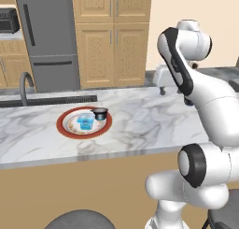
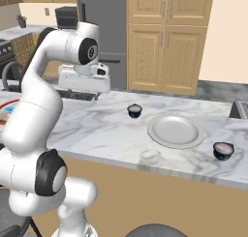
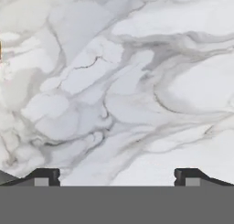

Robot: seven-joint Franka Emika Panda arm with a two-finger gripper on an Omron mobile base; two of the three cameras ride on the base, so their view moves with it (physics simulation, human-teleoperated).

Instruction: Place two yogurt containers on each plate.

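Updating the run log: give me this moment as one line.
claw: open, empty, over bare counter | red-rimmed plate: blue cup, dark cup on it | white plate: empty | two dark cups on counter

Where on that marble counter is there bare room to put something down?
Bare marble lies between the red-rimmed plate and the grey plate; the open gripper hangs over it. The red-rimmed plate is crowded by the blue yogurt cup and dark yogurt cup.

Red-rimmed round plate (image 2: 7, 107) is cut off by the right base view's left edge and partly hidden behind the white arm; its contents are possibly indistinct.
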